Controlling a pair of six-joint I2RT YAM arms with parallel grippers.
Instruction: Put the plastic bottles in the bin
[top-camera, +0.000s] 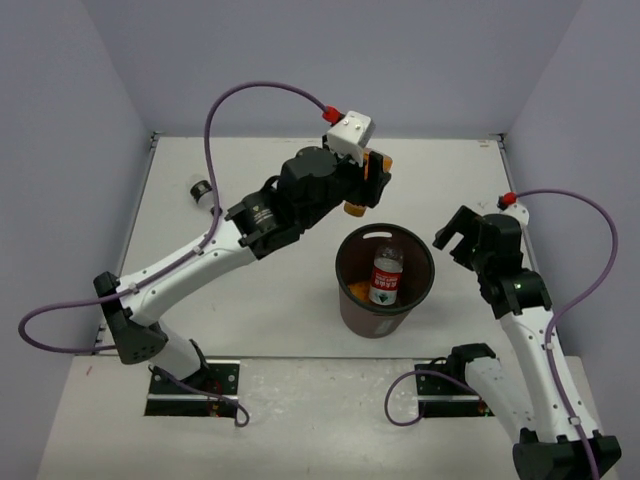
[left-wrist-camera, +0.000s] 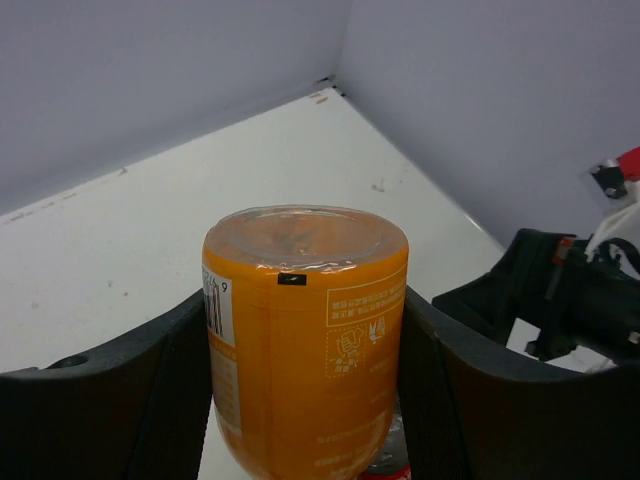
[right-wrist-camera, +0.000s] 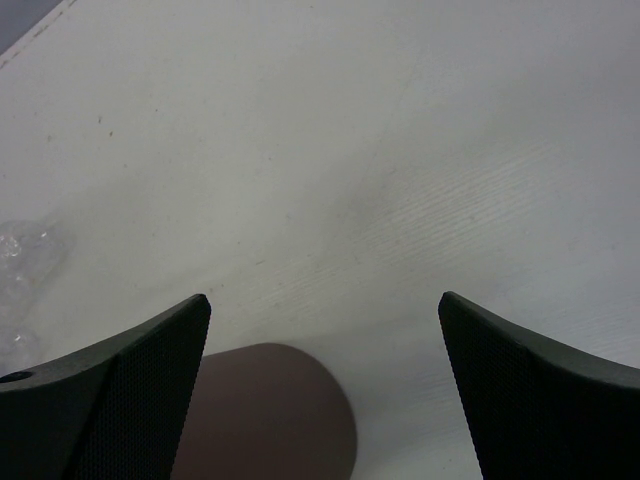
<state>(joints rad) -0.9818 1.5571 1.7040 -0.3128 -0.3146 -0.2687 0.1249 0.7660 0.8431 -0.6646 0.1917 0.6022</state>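
Orange bottle (left-wrist-camera: 305, 340) is clamped in the left claw (top-camera: 366, 186), raised just behind the bin (top-camera: 365, 318), not yet released. A red-labelled bottle (top-camera: 386, 278) already lies inside the bin; a clear bottle (top-camera: 203, 190) waits on the counter (top-camera: 260, 300), well left of the bin. The right claw (top-camera: 452, 232) stands wide and empty, right of the bin.

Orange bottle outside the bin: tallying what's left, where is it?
The orange bottle is clamped in the left gripper, just beyond the far rim of the bin in the top view.
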